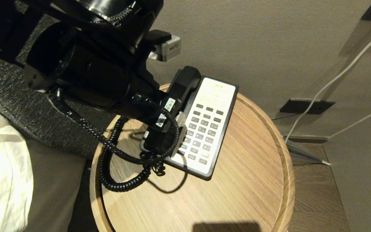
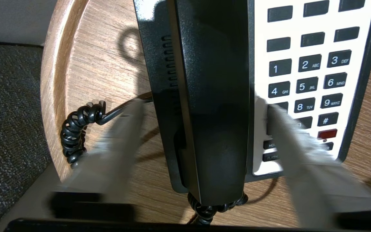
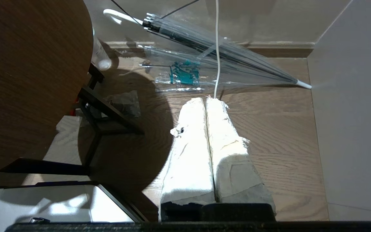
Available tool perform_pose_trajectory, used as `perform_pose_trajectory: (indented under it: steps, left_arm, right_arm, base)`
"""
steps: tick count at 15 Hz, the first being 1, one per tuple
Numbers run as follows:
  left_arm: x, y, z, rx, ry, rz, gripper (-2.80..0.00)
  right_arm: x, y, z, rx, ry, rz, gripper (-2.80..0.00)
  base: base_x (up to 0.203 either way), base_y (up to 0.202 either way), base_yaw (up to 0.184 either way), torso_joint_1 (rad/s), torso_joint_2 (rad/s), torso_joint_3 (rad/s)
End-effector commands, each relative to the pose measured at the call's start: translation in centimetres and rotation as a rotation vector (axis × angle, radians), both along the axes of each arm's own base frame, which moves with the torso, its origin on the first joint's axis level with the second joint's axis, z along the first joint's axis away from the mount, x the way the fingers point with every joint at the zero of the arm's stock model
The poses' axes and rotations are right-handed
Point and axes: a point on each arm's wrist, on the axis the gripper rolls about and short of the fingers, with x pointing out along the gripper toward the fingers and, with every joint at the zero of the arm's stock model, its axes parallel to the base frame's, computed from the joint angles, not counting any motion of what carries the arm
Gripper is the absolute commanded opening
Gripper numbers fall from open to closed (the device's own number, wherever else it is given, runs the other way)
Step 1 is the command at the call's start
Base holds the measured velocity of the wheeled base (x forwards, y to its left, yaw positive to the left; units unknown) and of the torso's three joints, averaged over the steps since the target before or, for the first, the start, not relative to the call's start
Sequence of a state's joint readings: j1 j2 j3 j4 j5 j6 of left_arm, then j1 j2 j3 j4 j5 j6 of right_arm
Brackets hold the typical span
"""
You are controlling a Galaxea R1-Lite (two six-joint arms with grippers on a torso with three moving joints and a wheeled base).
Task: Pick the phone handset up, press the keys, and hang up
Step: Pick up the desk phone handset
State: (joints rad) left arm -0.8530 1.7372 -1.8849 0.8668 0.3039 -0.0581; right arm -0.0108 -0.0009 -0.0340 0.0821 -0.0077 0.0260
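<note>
Nearest the front edge of the round wooden tabletop the wood is bare but for a dark shadow. Further in, toward the left rim, the black coiled cord loops and runs up to the lower end of the phone handset, which lies seated in its cradle along the left side of the phone base.

The left gripper hangs over that lower end, its pale fingers spread wide on either side of the handset, not touching it as far as I can make out. One finger stands over the bare wood, the other over the keypad.

The handset looks a stiff, light, glossy plastic bar, so I judge it slippery. A squeeze across its narrower middle seems safest, and the springy cord will likely tug back.

The arm's bulk hides most of the handset from above, and the fingers are blurred. The right gripper hangs apart by the floor, pressed closed on nothing, beside a clear umbrella.
</note>
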Motion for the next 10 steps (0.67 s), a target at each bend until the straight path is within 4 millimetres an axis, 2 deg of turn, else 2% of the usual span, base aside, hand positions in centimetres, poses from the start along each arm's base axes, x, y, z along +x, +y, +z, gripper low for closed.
perform_pose_trajectory:
  steps: [1,10]
  left_arm:
    - [-0.01,0.08,-0.02,0.003,0.003,0.004,-2.8]
    - [-0.4,0.41,0.38,-0.052,0.015,0.043,-2.8]
  right_arm:
    - [0.0,0.0,-0.01,0.0,0.0,0.0,-2.8]
    - [0.0,0.0,-0.01,0.0,0.0,0.0,-2.8]
  base:
    - [0.0,0.0,0.0,0.0,0.0,0.0]
    - [0.0,0.0,0.0,0.0,0.0,0.0]
